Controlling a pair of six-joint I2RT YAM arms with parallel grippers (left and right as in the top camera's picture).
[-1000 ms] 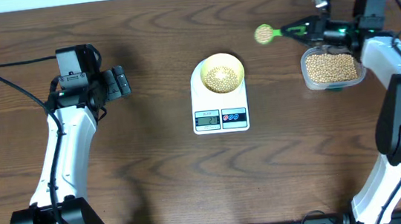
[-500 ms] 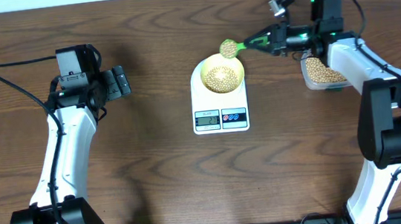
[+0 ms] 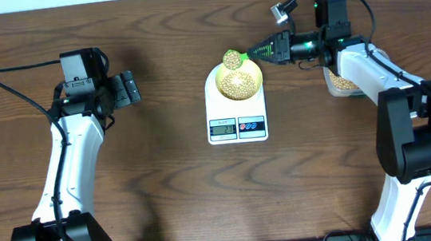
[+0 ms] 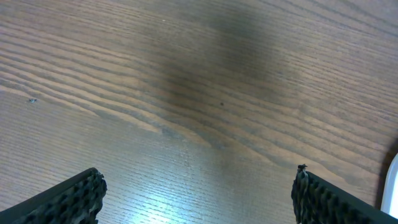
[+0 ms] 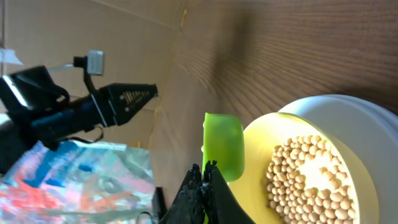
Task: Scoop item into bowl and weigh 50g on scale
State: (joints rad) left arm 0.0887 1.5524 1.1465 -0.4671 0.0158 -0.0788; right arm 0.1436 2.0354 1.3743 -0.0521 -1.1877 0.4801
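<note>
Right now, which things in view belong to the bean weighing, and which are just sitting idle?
In the job:
small round pale yellow bowl
tan round beans in it
flat white digital scale under it
lime-green plastic scoop at the bowl's rim, held by the shut right gripper
clear plastic container of beans

Idle:
open left gripper, holding nothing

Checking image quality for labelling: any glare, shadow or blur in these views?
Left wrist: bright glare on the table near the bottom, a soft dark shadow above. Overhead: even light, scale display too small to read. Right wrist: beans sharp.
</note>
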